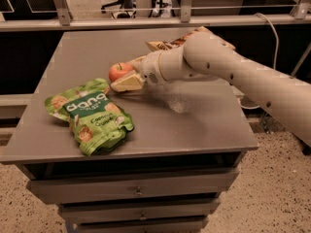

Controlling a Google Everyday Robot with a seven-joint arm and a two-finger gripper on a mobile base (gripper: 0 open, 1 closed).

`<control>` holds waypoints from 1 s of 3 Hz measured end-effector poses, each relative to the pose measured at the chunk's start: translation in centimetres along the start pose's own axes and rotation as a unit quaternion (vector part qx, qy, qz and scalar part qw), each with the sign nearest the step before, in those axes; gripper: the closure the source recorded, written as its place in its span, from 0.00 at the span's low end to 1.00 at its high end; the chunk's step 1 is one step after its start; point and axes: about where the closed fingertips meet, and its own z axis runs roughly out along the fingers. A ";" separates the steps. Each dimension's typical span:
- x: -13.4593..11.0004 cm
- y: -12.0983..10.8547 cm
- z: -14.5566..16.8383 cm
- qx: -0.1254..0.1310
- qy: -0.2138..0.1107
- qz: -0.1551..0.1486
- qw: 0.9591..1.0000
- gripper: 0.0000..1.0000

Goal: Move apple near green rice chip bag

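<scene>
The small red apple (118, 72) is between the two cream fingers of my gripper (121, 75), which is opening, low over the grey table (204, 125). One finger (127, 83) lies below and in front of the apple, the other behind it. The green rice chip bag (90, 113) lies flat on the table's front left, its upper edge just left of and below the apple, a small gap apart. My arm reaches in from the right.
A brown and tan chip bag (167, 44) lies behind my wrist, partly hidden by the arm. A shiny patch (177, 103) marks the table's middle. The table stands on drawers (138, 191); a rail (146, 22) runs behind it.
</scene>
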 end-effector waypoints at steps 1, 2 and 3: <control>0.3 -0.1 -0.4 0.004 0.004 0.002 1.000 0.00; 0.9 0.0 -1.9 0.021 0.010 0.010 1.000 0.00; 2.3 -1.3 -6.4 0.093 0.027 0.028 0.995 0.00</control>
